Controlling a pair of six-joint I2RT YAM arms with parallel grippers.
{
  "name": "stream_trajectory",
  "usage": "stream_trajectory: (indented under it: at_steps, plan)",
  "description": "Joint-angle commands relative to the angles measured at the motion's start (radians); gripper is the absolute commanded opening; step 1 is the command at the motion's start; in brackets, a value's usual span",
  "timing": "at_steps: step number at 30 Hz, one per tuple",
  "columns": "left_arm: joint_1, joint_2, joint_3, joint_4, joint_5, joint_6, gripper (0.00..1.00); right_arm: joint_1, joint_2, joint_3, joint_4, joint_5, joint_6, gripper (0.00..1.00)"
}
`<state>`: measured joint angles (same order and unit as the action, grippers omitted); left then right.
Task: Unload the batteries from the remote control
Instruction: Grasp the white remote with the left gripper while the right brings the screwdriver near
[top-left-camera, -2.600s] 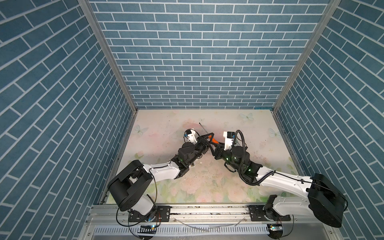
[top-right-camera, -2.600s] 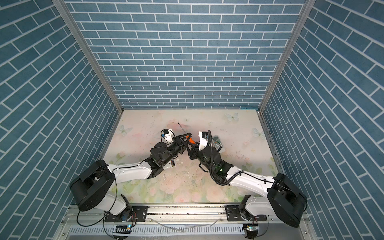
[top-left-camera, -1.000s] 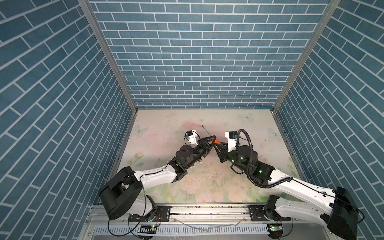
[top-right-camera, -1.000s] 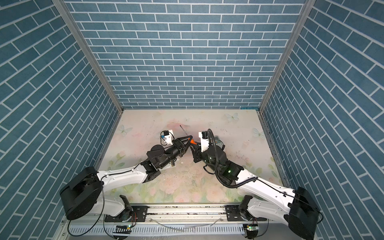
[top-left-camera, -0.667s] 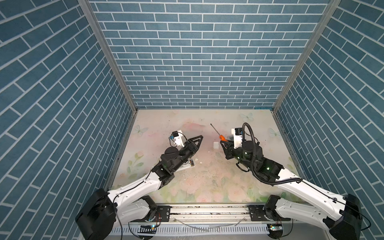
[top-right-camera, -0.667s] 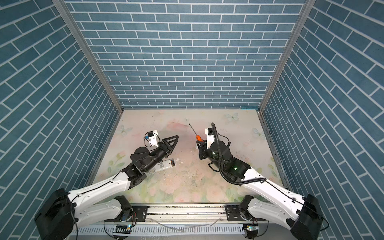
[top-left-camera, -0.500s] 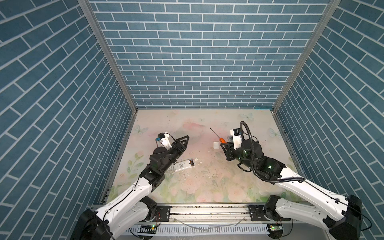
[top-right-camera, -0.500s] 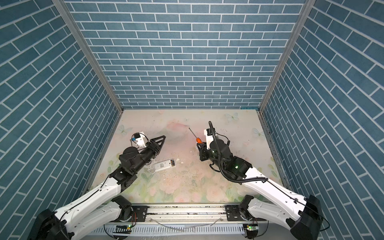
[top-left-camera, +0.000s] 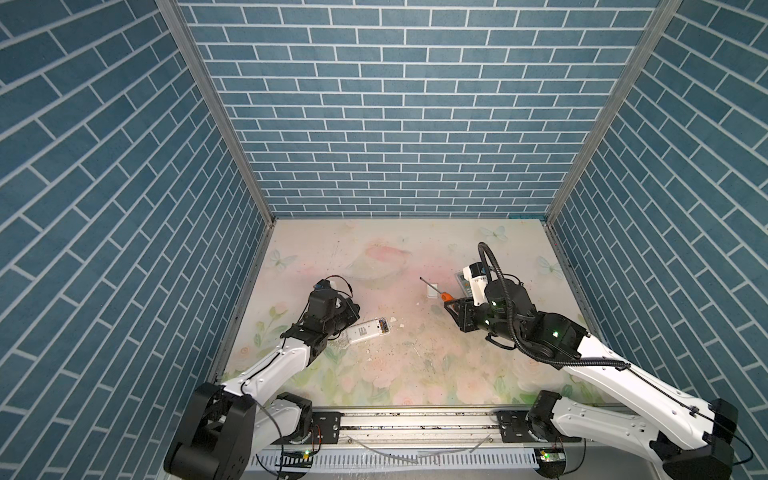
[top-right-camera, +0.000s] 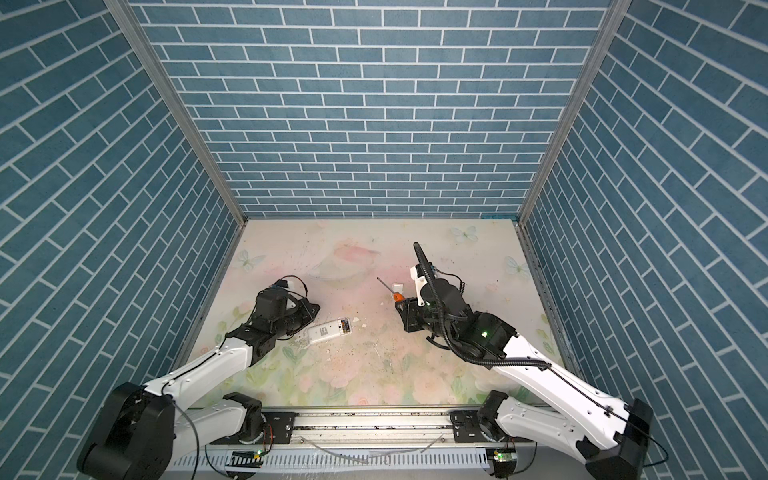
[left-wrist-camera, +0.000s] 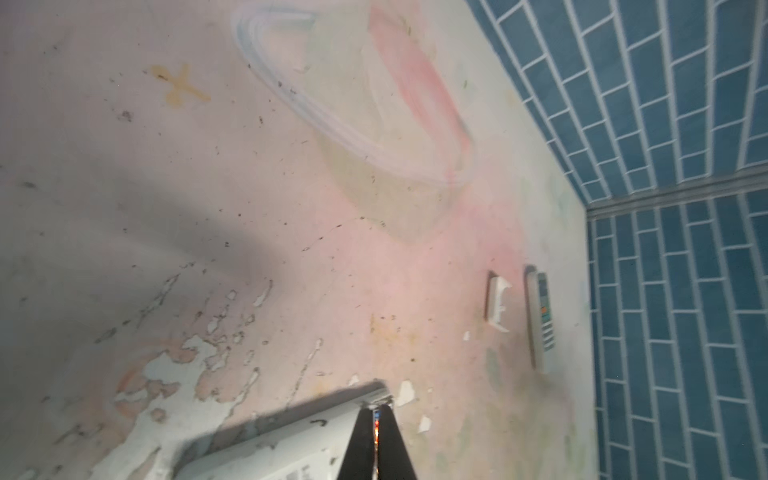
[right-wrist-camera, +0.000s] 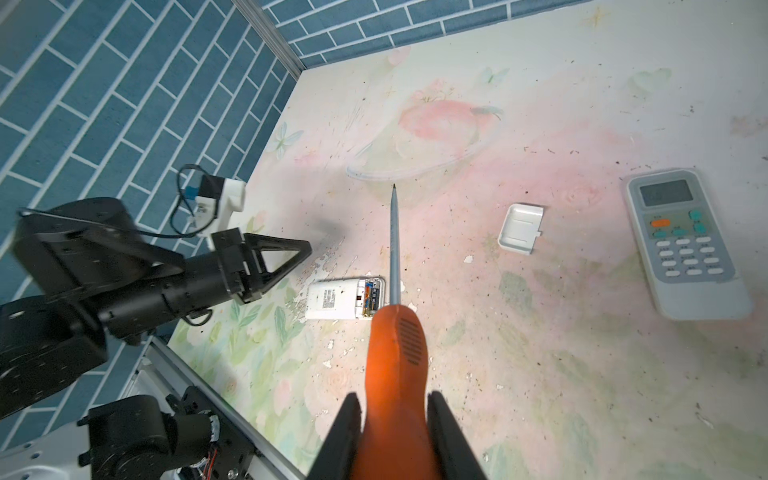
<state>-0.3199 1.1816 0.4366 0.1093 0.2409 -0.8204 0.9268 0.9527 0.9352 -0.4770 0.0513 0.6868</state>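
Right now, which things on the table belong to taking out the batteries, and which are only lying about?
For the job: face-down white remote, compartment open; batteries inside it; orange screwdriver in the right gripper.
Lying about: loose white cover; face-up grey remote.

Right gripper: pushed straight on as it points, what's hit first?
Probably nothing: the right gripper holds an orange-handled screwdriver aimed over bare table mat; the white remote lies beside that line. Depth unclear.
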Motion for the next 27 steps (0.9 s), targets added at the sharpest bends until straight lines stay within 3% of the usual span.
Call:
stream_trajectory:
  at_steps: [1, 9, 19, 27]
  plan:
    - [0.006, 0.06, 0.035, -0.015, -0.012, 0.102, 0.04, 0.007, 0.027, -0.012, -0.066, -0.039, 0.066, 0.0]
    - [0.004, 0.116, 0.034, -0.026, -0.046, 0.151, 0.02, 0.008, 0.118, 0.003, -0.131, -0.133, 0.231, 0.0]
    - [-0.038, 0.198, -0.024, 0.037, -0.061, 0.126, 0.01, 0.006, 0.152, 0.07, -0.183, -0.133, 0.213, 0.0]
    - [-0.147, 0.163, -0.083, 0.054, -0.133, 0.049, 0.01, -0.006, 0.187, 0.099, -0.18, -0.172, 0.23, 0.0]
